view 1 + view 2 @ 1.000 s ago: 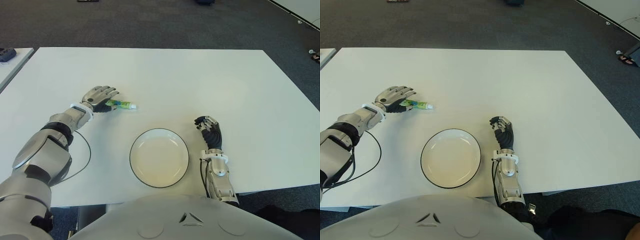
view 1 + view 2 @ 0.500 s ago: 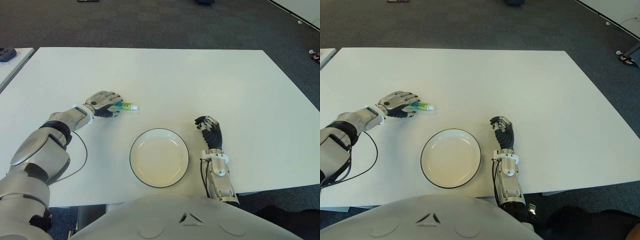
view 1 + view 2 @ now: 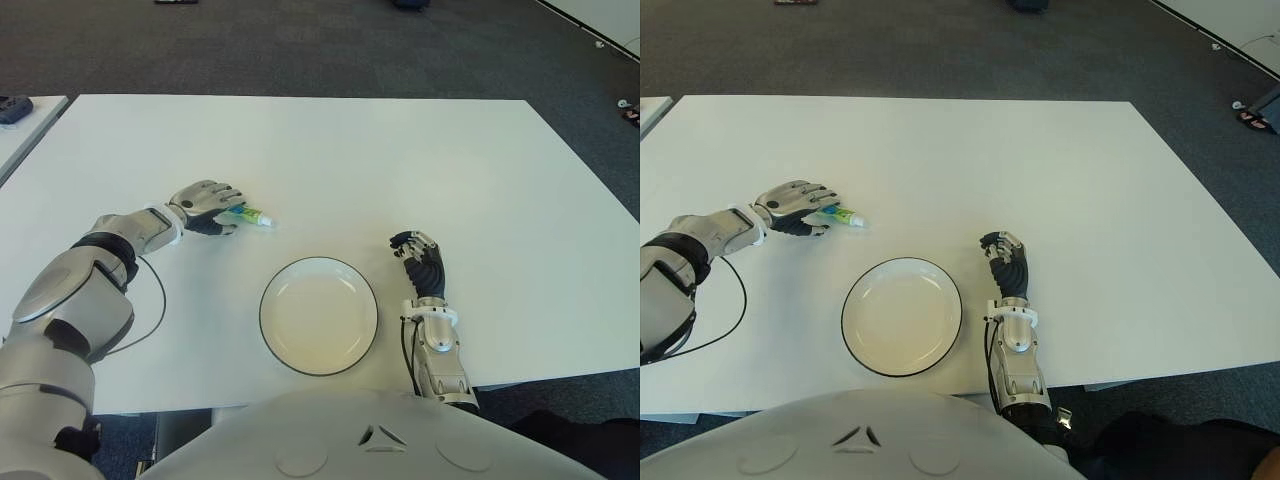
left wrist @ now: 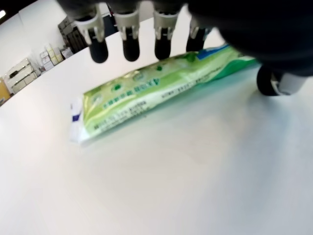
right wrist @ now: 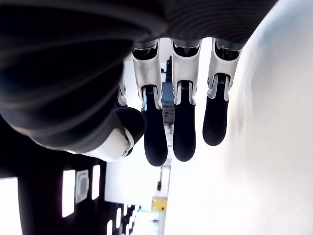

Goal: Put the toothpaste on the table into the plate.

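Observation:
A green toothpaste tube lies flat on the white table, left of the plate. Its white cap end sticks out from under my left hand. That hand arches over the tube: the fingers hover just past its far side, the thumb is on its near side, and they have not closed on it. The white plate with a dark rim sits at the table's near middle with nothing in it. My right hand shows just right of the plate, fingers relaxed and holding nothing.
A thin black cable loops over the table beside my left forearm. A second table with a dark object shows at the far left. Dark carpet surrounds the table.
My left hand has lowered over the tube. The tube has turned slightly, its cap end swinging toward the plate. The right hand has not moved.

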